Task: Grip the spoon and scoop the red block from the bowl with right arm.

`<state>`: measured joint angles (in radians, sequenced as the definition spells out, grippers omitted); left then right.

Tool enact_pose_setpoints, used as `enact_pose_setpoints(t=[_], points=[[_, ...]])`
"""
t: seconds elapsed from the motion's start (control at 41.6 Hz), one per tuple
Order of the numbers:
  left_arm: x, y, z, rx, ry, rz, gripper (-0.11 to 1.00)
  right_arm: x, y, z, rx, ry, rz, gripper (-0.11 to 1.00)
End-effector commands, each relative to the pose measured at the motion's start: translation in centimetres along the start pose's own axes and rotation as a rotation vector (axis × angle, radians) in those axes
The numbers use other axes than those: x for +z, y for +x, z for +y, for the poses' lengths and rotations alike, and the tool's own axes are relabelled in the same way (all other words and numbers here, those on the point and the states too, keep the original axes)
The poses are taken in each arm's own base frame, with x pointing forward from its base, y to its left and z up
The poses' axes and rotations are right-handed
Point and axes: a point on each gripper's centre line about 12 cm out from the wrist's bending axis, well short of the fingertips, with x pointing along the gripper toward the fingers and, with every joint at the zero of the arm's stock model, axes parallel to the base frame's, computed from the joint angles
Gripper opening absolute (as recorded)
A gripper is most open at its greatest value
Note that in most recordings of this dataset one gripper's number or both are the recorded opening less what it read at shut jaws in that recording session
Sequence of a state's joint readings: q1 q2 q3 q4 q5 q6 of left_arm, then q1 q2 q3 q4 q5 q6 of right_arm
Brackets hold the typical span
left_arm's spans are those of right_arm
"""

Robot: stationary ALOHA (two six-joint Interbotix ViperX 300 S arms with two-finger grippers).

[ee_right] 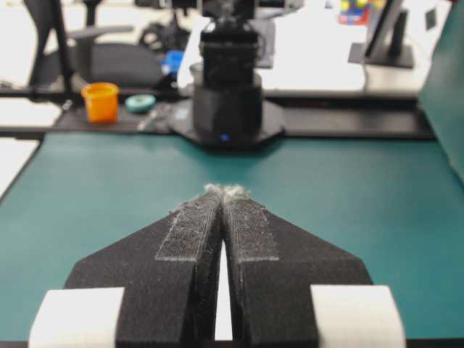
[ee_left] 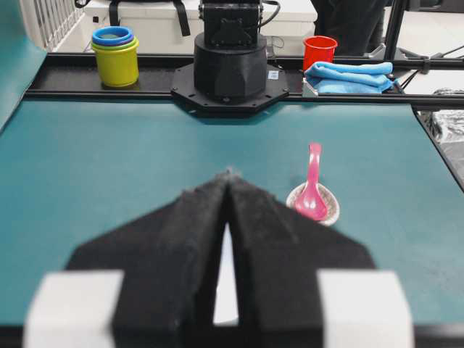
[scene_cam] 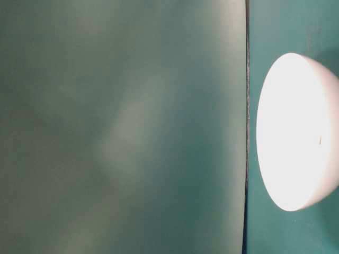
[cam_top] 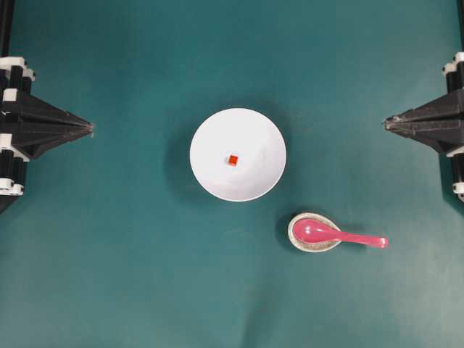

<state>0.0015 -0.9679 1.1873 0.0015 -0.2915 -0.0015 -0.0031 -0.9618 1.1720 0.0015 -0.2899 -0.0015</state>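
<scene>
Nearest the bottom of the overhead view, the pink spoon [cam_top: 339, 235] lies with its scoop resting in a small speckled dish [cam_top: 313, 233] and its handle pointing right across the green table [cam_top: 116, 275]. Just beyond it, up and to the left, stands the white bowl [cam_top: 238, 154], apart from the dish, with the tiny red block [cam_top: 232, 160] sitting near its centre. The table-level view shows little more than the bowl's pale side, blown out by glare.

At the far edges both arms hang back. The right gripper [cam_top: 387, 123] sits at the right margin, well apart from spoon and bowl, its jaws pressed together on nothing, as its wrist view confirms. The left gripper [cam_top: 90, 129] mirrors it at the left margin, jaws likewise together and empty.

The task appears not yet begun: the step in hand is the reach for the spoon. The next move likely calls for the right arm to part its jaws, travel down and inward toward the handle's free end, and close across it without tipping the dish.
</scene>
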Motion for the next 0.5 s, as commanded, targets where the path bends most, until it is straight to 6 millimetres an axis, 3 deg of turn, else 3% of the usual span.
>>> enact_pose_setpoints(t=[0.0, 0.144, 0.48], points=[[1.0, 0.4, -0.4, -0.019, 0.017, 0.003, 0.0, 0.9, 0.3, 0.1, 0.007, 0.008, -0.021, 0.0], [0.9, 0.6, -0.4, -0.022, 0.002, 0.048, 0.0, 2.0, 1.1, 0.1, 0.002, 0.071, 0.014, 0.0], [1.0, 0.5, -0.4, -0.021, 0.0, 0.052, 0.0, 1.7, 1.0, 0.1, -0.001, 0.15, 0.06, 0.0]])
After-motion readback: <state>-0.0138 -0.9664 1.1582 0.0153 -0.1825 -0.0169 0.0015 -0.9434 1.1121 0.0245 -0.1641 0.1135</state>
